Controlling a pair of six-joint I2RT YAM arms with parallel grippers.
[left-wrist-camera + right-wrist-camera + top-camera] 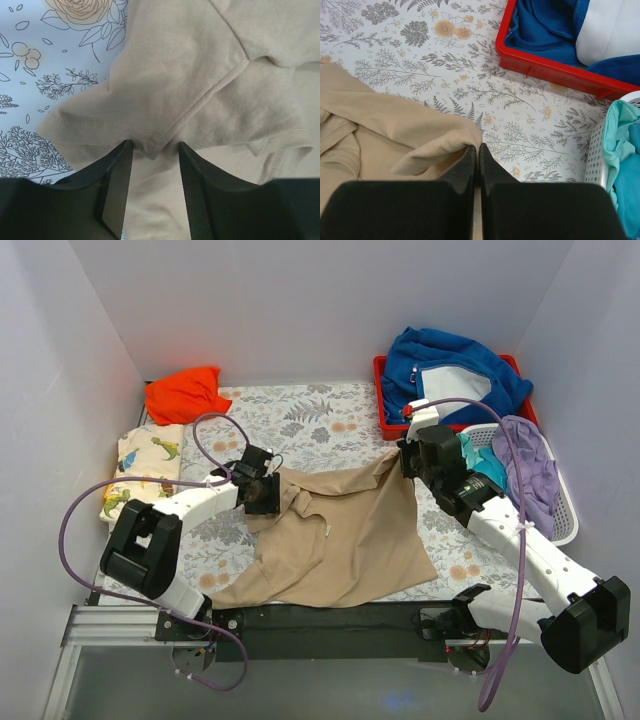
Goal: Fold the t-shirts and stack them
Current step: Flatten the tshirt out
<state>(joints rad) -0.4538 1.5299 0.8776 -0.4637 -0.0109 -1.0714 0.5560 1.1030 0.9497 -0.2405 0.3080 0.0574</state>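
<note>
— fingers (116, 180) on the left gripper (155, 144)?
— were partly parted, tips at the sleeve seam of the tan t-shirt (340, 530), clamping nothing. right gripper (478, 146) was pinched closed on its far right corner.
— shirts counted?
— three: tan t-shirt lay in the middle, one orange t-shirt (182, 393) far left, one dinosaur-print t-shirt (150, 455) left.

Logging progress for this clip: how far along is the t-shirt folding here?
Done, apparently: the dinosaur-print shirt lies folded beside the left arm. In hand: the tan shirt lies spread and rumpled, right gripper shut on one corner, left gripper open over a sleeve seam. Left: folding it, the bunched orange shirt, then stacking.
</note>
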